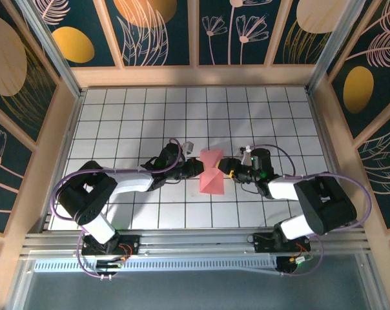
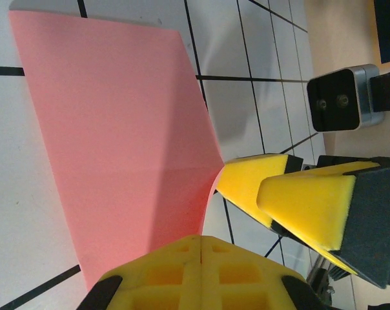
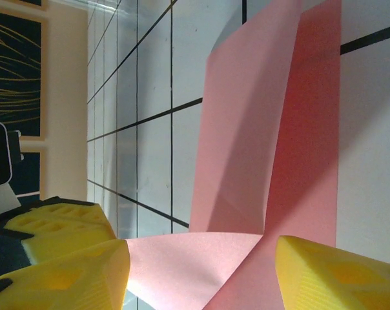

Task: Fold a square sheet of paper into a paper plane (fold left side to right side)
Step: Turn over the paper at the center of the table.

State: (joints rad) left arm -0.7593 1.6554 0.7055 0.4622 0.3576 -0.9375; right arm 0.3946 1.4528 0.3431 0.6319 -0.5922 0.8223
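Left pincer (image 2: 201, 248) of mine is pressed fully closed. Its two yellow foam pads (image 2: 163, 281) meet along a thin seam, and the near edge of the salmon-pink square sheet of paper (image 2: 117, 142) runs straight into that seam, so it looks nipped there. Ahead of this pincer the sheet spreads over the white table with black grid lines (image 2: 259, 58), widening away from the pads. Just beside the pads, the edge nearest my other arm curls up off the table.

Facing the left pincer, tip to tip and very near, is my right pincer (image 3: 203, 255). Its yellow fingers (image 3: 337, 274) stand well apart and are not pinching. A raised flap of the sheet bows across the gap between them. Seen from the left wrist, one of those fingertips touches the sheet's curled edge.

Beyond the right pincer the sheet shows two parts side by side: a paler panel that lifts at a tilt and casts a shadow, and a darker strip next to it. I cannot tell whether that strip lies flat.

From above, the sheet sits between the two pincers. It is narrow at the waist where they meet it and fans out on either side of that line, one part away from my bases and one toward them.
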